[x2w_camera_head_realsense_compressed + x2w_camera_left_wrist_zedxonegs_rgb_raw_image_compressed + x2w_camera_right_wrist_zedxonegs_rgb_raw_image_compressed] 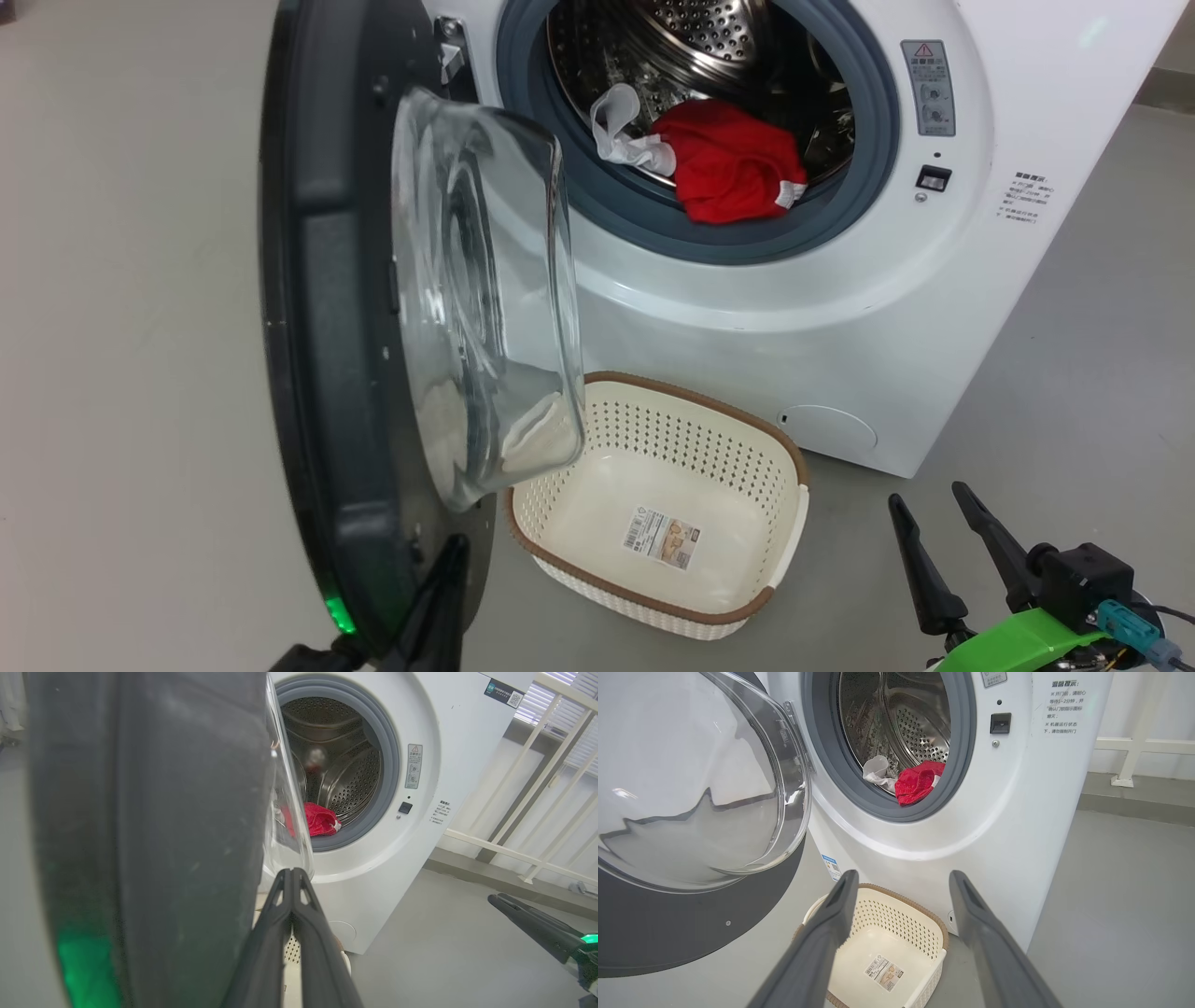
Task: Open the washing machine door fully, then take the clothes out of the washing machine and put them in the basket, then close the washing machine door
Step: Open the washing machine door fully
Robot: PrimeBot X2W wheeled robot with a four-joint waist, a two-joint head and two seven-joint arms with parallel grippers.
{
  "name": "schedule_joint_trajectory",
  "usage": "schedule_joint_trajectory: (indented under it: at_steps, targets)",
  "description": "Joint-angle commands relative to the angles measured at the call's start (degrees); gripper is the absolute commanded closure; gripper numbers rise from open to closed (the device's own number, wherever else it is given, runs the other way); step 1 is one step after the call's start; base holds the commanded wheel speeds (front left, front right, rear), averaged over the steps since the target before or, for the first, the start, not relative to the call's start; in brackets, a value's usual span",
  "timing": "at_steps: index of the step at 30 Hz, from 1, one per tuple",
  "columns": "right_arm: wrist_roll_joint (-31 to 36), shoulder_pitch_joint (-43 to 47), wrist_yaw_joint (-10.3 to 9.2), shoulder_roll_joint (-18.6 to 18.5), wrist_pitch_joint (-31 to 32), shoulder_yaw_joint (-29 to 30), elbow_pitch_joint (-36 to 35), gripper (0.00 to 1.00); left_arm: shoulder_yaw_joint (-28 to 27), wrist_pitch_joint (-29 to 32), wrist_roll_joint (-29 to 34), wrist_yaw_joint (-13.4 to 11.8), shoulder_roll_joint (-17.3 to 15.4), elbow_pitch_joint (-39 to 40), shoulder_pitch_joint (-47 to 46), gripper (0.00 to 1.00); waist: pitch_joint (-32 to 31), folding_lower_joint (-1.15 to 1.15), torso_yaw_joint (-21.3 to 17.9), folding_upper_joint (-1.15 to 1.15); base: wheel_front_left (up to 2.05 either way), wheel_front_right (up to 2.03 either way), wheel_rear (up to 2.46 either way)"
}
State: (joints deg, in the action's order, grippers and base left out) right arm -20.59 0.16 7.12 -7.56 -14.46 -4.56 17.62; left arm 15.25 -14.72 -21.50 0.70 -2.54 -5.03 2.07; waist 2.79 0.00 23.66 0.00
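Note:
The washing machine door [317,327] stands swung out to the left, its glass bowl [485,299] bulging toward the basket. In the drum of the white washing machine [747,355] lie the clothes: a red garment [733,163] with a small white piece [621,131] on the grey ring. The cream basket [653,387] sits empty on the floor below the opening. My left gripper [443,579] is shut with nothing in it, close against the door's lower inner edge [163,835]. My right gripper [903,877] hangs open to the right of the basket [920,907], aimed at the clothes [917,781].
Grey floor [1074,373] spreads to the right of the machine. A white railing [537,812] and a low kerb run behind it on the right. The right arm's dark finger [528,924] shows low in the left wrist view.

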Motion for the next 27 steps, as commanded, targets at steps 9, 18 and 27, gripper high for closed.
schedule_joint_trajectory:
  at_steps: [9,18,27]
  targets:
    - [0.8,-1.0,0.36,-1.1,-0.5,-1.6,-1.8,0.0,-8.0,-0.3,1.8,-2.0,-0.3,1.1,-0.7,1.0,1.0,0.0,0.9,0.0,0.0,0.0,0.0]
    - [0.8,-1.7,0.36,-1.5,-0.5,-1.9,-1.9,0.0,-15.2,-0.3,3.0,-2.0,-1.1,-0.6,-1.9,1.0,1.7,0.0,1.1,0.0,0.0,0.0,0.0]
    - [0.8,-2.3,0.36,-1.8,-0.5,-2.6,-1.9,0.0,-22.1,-0.3,4.3,-1.1,-3.1,-3.4,-4.4,1.0,2.7,0.0,0.6,0.0,0.0,0.0,0.0]
